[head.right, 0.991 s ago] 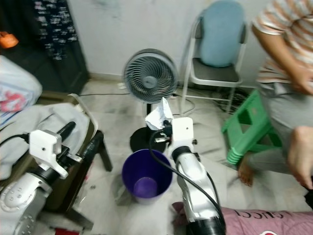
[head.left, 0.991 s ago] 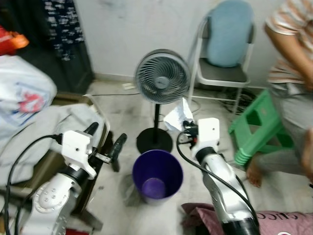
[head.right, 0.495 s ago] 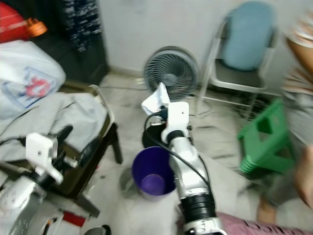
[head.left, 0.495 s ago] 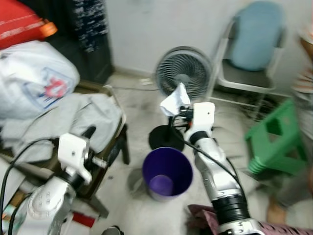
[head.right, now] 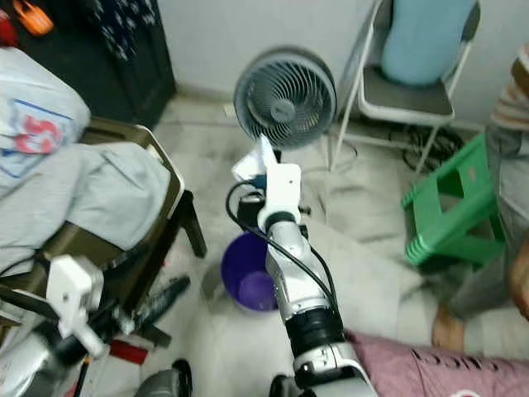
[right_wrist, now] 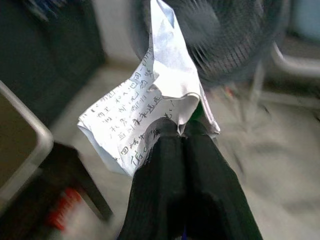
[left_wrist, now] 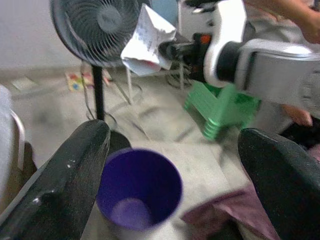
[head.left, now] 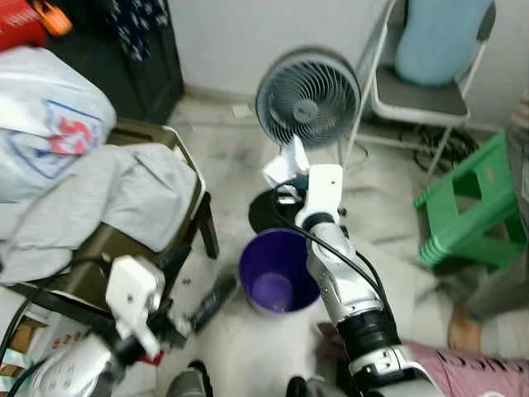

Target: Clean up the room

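A crumpled white paper with handwriting is pinched in my right gripper, whose black fingers are shut on it. In the left eye view the paper hangs in front of the fan's pole, just beyond the far rim of a purple bin that stands upright on the floor. The bin looks empty inside. My left gripper is low at the left, its fingers spread wide, open and holding nothing, facing the purple bin.
A standing fan is right behind the bin. A folding chair with a blue cushion and a green stool are at the right, by a person's leg. A brown chair piled with grey cloth crowds the left.
The whole view has shifted as the camera moved. My right gripper keeps its hold on the paper. My left arm now sits lower in the picture.
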Controlling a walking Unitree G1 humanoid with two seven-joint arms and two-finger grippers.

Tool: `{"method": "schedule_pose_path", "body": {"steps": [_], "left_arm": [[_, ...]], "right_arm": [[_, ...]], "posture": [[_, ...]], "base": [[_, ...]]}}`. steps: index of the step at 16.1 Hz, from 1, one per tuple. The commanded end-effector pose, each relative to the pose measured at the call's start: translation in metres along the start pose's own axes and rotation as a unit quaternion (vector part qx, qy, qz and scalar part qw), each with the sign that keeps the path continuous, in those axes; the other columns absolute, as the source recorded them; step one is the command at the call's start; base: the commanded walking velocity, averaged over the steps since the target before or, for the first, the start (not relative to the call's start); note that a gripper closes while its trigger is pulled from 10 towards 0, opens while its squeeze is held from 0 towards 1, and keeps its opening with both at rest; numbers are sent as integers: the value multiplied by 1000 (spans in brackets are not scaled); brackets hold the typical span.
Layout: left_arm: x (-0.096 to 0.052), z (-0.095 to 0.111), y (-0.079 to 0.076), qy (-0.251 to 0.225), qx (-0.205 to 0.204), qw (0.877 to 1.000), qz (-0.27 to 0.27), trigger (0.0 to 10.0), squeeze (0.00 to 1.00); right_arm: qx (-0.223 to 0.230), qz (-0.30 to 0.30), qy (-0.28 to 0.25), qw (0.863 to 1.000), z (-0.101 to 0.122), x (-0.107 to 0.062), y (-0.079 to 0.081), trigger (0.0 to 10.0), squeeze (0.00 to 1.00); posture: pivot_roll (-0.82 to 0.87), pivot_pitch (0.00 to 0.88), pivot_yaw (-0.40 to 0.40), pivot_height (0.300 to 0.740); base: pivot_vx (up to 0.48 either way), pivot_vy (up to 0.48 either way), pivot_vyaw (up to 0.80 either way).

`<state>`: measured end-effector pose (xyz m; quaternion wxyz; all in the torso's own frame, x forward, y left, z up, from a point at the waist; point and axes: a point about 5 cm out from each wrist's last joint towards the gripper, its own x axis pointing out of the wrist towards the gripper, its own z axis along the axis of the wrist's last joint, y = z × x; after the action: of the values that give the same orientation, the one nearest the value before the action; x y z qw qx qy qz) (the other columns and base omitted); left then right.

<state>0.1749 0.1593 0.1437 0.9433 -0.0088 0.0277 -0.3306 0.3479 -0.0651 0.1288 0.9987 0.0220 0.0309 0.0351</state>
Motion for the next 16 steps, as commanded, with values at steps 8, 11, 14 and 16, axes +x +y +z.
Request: {"method": "schedule_pose_path", "body": {"steps": [8,11,14,16], "left_arm": [[-10,9,-5,22,0,999,-24,10000,0],[-13,10,-3,30,2,999,-24,10000,0],[-13,13,-4,25,4,1000,-17,10000,0],[-13,15,-3,23,5,1000,-13,10000,0]], "right_arm": [[-19,-100,16,995,7,28,-24,10000,0],[-25,-105,37,993,2,31,-24,10000,0],[-10,-99,111,989,-24,25,-21,10000,0],[-5,-102,127,987,-31,23,-22,10000,0]], "posture": [[141,414,11,740],[154,426,20,740],[169,429,26,740],[173,430,26,740]], "base": [[0,0,0],[0,0,0],[0,0,0],[0,0,0]]}}
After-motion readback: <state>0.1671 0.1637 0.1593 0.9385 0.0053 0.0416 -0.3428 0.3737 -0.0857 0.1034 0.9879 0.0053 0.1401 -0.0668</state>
